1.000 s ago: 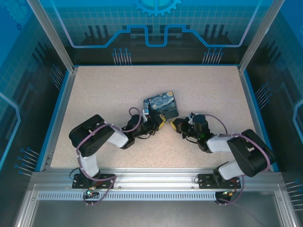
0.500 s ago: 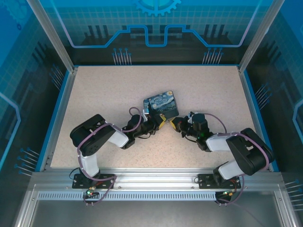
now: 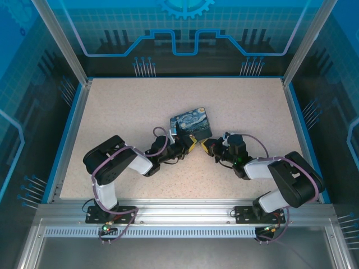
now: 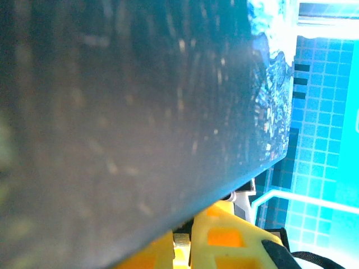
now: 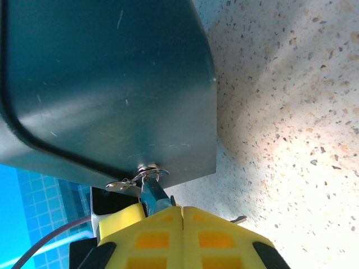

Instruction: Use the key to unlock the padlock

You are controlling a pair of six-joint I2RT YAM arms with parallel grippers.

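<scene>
The tiny silvery padlock [image 5: 147, 170] hangs at the 5 o'clock corner of the dark-blue Starry Night printed box [image 3: 190, 124]. It is met by what looks like the thin grey key [image 5: 152, 193], pinched in the right gripper's [image 5: 180, 208] closed fingers. The left gripper [image 3: 188, 144], closed, sits at the box's 6 o'clock edge. Beyond a slight creep of the right arm, nothing has shifted, so the key is probably still seating.
</scene>
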